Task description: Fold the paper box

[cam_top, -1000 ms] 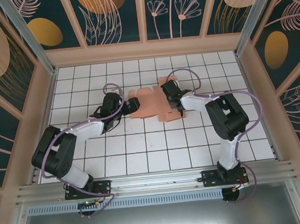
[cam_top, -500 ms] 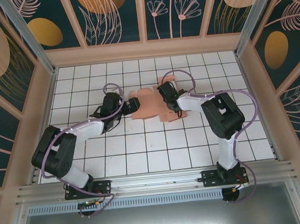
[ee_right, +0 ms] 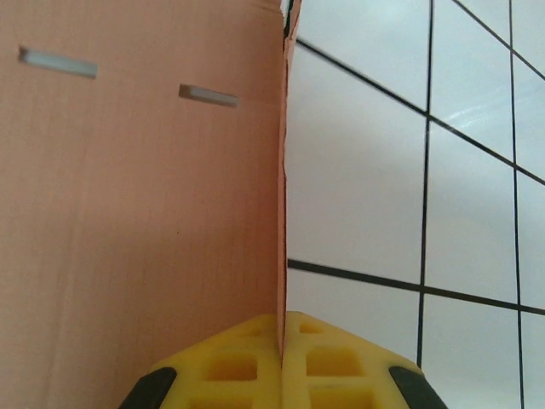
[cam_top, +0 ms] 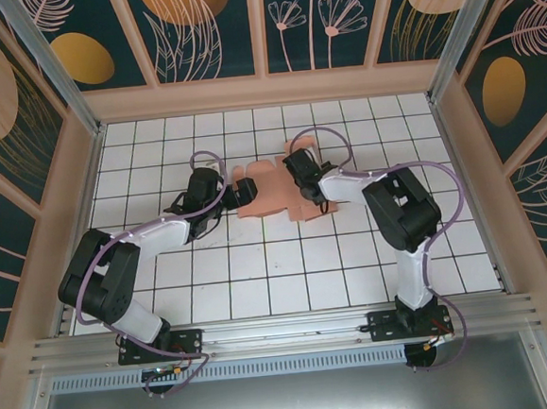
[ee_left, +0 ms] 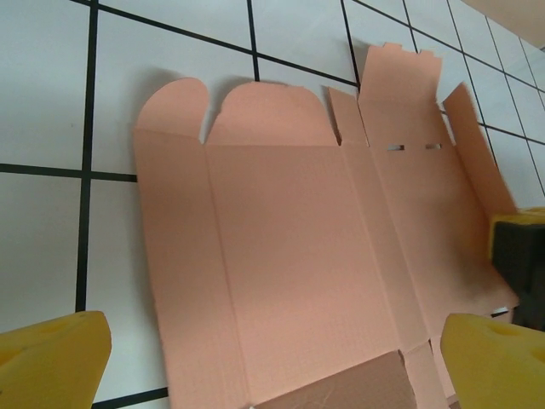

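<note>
The paper box (cam_top: 268,197) is a salmon-pink die-cut sheet lying mostly flat on the white tiles at the middle back. In the left wrist view the paper box (ee_left: 289,256) spreads out flat with rounded flaps at its far edge and two small slots. My left gripper (cam_top: 241,190) sits at its left edge, open, with its yellow fingertips (ee_left: 53,356) wide apart over the card (ee_left: 272,368). My right gripper (cam_top: 302,176) is shut on the right side flap, whose thin edge (ee_right: 282,213) runs straight up from its closed yellow pads (ee_right: 282,345).
The floor is white tile (cam_top: 261,281) with black grid lines. Wooden-framed patterned walls (cam_top: 264,90) close in the back and both sides. The right arm's elbow (cam_top: 402,209) stands to the right of the sheet.
The right gripper has moved a little to the left and back with the flap pinched in it, drawing the sheet's right side inward. The left arm has stayed still.
</note>
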